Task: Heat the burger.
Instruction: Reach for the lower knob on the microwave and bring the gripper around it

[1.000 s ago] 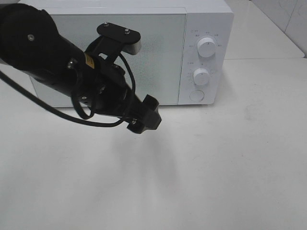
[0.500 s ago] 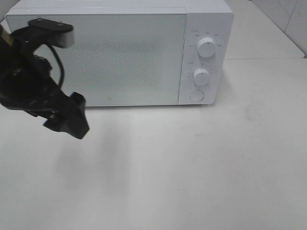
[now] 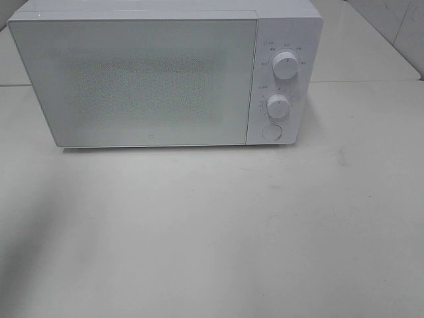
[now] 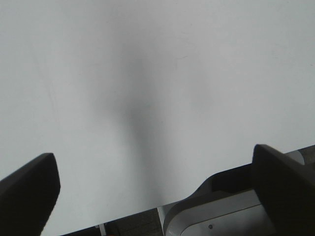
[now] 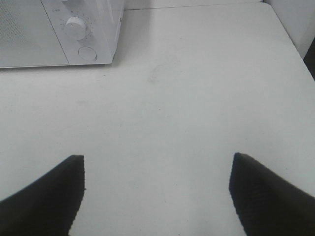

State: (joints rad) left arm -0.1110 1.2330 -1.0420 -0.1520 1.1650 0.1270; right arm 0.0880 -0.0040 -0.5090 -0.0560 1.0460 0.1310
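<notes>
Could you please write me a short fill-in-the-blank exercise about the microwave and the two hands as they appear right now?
1. The door of the microwave is ____.
2. In the high view, the control panel sits on the door's ____ side.
3. The panel carries ____ round knobs above a round button.
4. The left hand and the right hand are both ____, holding nothing.

Missing words: closed; right; two; open.

Microwave [image 3: 169, 73] casing looks smooth white plastic, its door [image 3: 132, 83] finely speckled and frosted; bench [image 3: 265, 232] is matt white, smooth, faintly scuffed.
</notes>
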